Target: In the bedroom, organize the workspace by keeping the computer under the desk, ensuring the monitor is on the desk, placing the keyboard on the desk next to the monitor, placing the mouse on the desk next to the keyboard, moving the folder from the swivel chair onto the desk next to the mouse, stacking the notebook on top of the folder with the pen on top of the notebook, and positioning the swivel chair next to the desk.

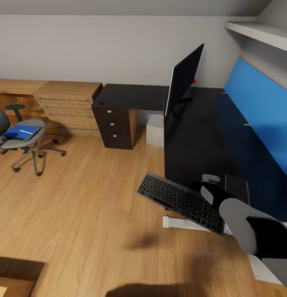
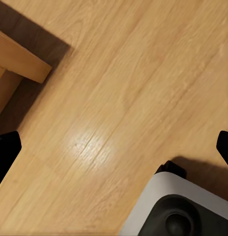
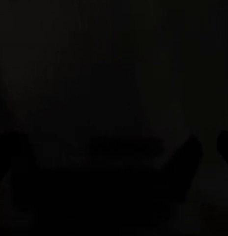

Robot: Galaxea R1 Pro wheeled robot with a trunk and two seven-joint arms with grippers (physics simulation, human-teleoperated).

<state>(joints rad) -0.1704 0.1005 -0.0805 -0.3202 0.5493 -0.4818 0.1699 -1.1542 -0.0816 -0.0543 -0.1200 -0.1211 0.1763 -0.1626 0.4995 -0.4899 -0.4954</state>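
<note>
Right arm (image 1: 250,231) reaching over the keyboard (image 1: 180,197) at the table (image 1: 193,136) edge.

Keyboard lies half on the black table, its far end overhanging the wooden floor (image 1: 77,198), with the monitor (image 1: 182,80) well beyond it. It looks light, stiff and flat, so I judge pinching a long edge best. My right gripper's fingers I cannot tell: that wrist view is black. My left gripper (image 2: 114,147) hangs over bare floor, fingers (image 2: 6,150) apart.

Monitor (image 1: 184,82) upright on surface (image 1: 193,136); keyboard (image 1: 181,201) overhanging its near edge. Far left, folder (image 1: 20,132) on swivel chair (image 1: 24,138), beside drawer unit (image 1: 69,108).
</note>
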